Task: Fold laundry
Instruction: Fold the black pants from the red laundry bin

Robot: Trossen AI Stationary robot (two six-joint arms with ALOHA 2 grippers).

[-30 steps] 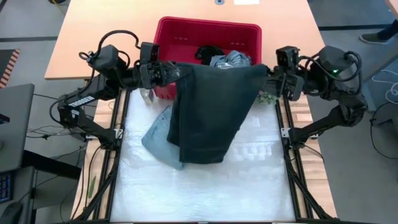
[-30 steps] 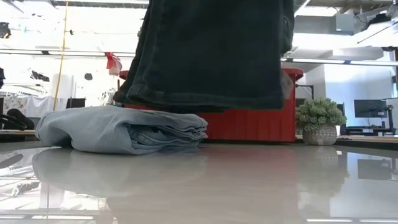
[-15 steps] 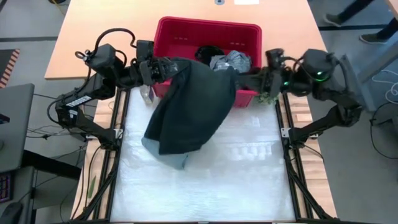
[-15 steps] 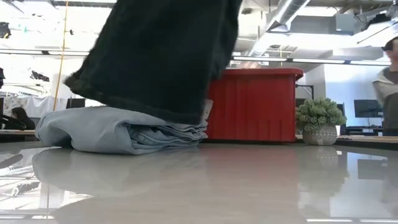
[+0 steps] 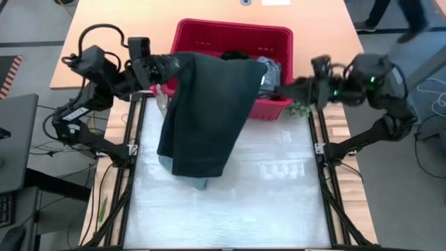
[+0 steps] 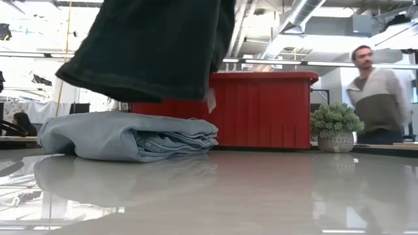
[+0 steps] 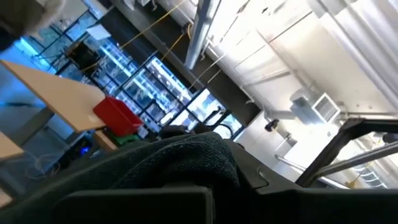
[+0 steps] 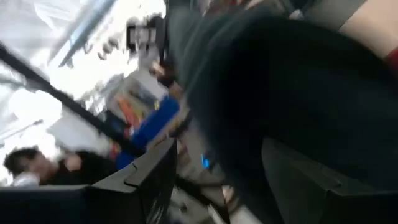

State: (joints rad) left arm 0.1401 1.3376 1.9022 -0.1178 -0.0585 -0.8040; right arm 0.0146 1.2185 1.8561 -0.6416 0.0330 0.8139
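With one light blue garment [image 6: 130,136] lying folded on the table [image 5: 279,202], the left tool [image 5: 164,67], clenched on the dark navy garment [image 5: 205,111], is hanging it unfolded while the right tool [image 5: 282,89] is moving down, released.

Matt dark cloth garment [image 5: 202,115] — glossy tabletop [image 5: 279,202]

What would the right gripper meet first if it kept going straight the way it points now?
The right gripper points toward the left arm, across the red basket's near corner. It would probably first meet the dark garment hanging from the left gripper, though height is unclear.
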